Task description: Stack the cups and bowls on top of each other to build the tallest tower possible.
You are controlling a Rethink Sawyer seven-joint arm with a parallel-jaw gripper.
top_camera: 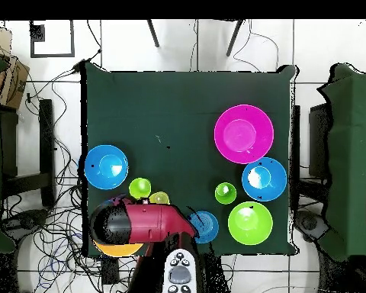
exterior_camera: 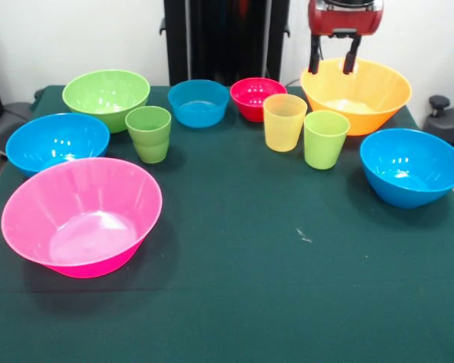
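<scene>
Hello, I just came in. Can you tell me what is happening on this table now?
A robot arm is at the start of a stacking job, and no tower exists yet. Its gripper hangs open above the orange bowl, holding nothing. The other pieces stand apart on the green table: the pink bowl, three blue bowls, a green bowl, a small red bowl, a yellow-orange cup and a lime cup. Only the green cup on the other side seems to have another one nested in it.

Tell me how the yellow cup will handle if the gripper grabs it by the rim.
The yellow cup looks like thin translucent plastic, so probably light and slightly flexible. Its glossy tapered wall may slip. Standing upright and taller than wide, it could tip into the green cup close beside it.
</scene>
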